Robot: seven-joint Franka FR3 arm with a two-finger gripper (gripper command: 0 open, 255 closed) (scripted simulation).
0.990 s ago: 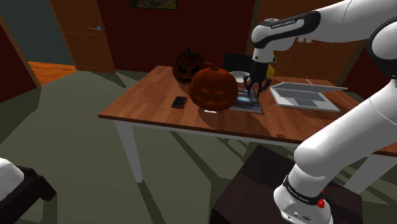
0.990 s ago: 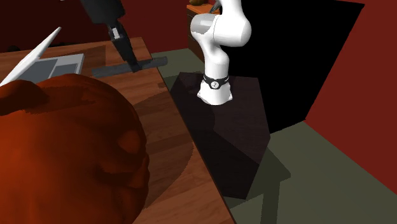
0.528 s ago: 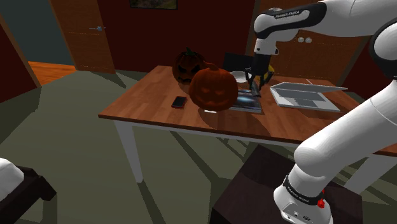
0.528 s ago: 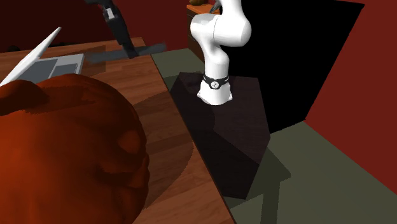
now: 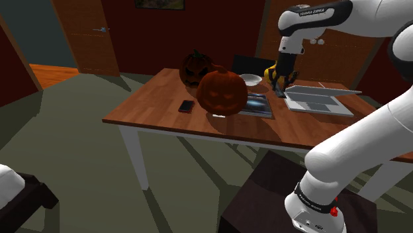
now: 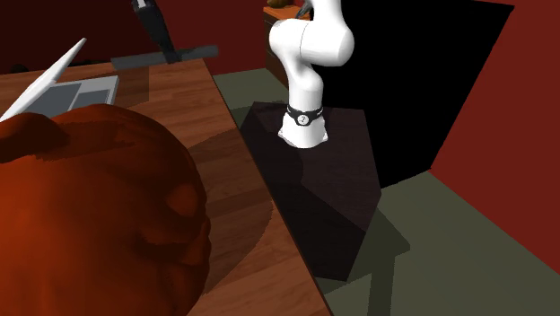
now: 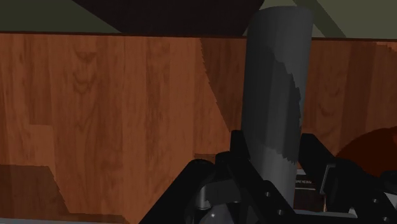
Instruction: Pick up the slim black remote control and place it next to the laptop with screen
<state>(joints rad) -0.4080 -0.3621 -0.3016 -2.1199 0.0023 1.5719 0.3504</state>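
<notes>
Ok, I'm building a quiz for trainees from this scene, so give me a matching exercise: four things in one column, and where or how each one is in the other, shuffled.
Things:
1. remote
2. laptop
3. orange pumpkin
4. white bowl

Places or states:
A. stands in the middle of the table
B. open, at the table's end on the shoulder view's right
C. clasped between the fingers of the gripper
D. behind the orange pumpkin, toward the table's far edge

Pairs: 1-C, 2-B, 3-A, 4-D

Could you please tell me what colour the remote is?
The remote is dark grey, clearest in the wrist view.
</notes>
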